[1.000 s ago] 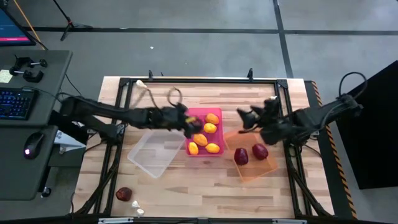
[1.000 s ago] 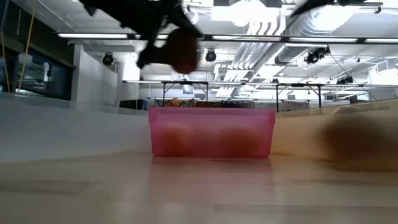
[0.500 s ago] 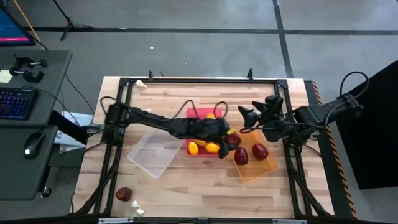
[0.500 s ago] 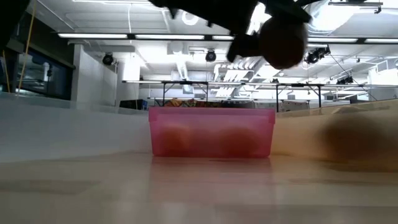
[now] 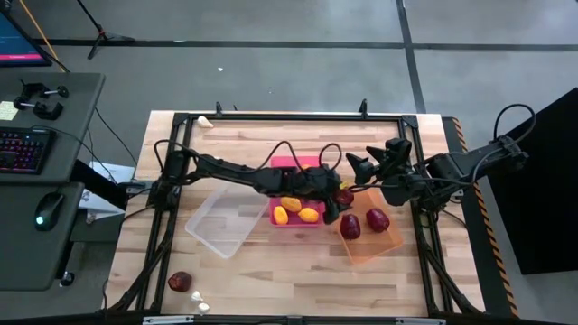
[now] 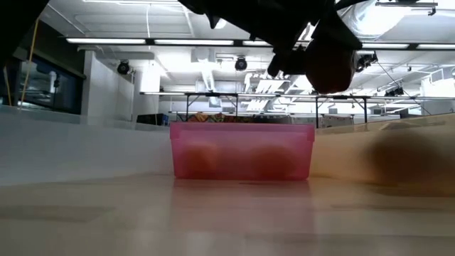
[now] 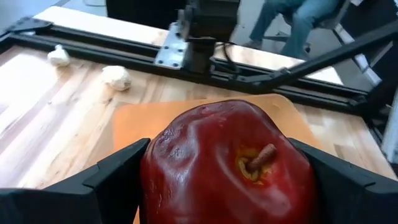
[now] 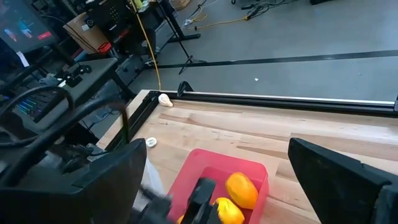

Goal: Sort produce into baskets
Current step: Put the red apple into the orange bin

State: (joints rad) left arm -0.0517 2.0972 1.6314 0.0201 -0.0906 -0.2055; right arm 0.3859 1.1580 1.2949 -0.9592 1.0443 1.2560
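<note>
Left pincer [image 5: 338, 204]: reaches across the red-pink basket [image 5: 283, 166] to the near edge of the orange basket [image 5: 375, 248]; its two dark fingers [image 7: 115, 177] stand wide, one on each side of a dark red fruit [image 7: 229, 163], touching its flanks.
Held fruit: the dark red fruit fills the gap between the fingers in the left wrist view, stem stub facing the camera; in the low view it hangs in the air [image 6: 328, 62], clear of the wooden surface [image 5: 271, 275], under the dark arm.
Below the left pincer: the orange basket floor shows right beneath and beyond the fruit in the wrist view [image 7: 146, 121].
Orange basket: two more dark red fruits [image 5: 350, 227] lie in it, just beyond the left pincer's tip.
Red-pink basket: yellow-orange fruits [image 5: 309, 215] lie in it, directly under and beside the left arm.
Right pincer [image 5: 359, 171]: hovers over the far edge of the orange basket, just beside the left pincer, fingers spread and holding nothing.
Clear basket [image 5: 226, 223]: sits behind the left pincer, on the far side of the red-pink basket from it.
Unsorted produce: one dark red fruit [image 5: 180, 282] and whitish bulbs [image 5: 198, 296] lie at the surface's front corner, well apart from both pincers.
</note>
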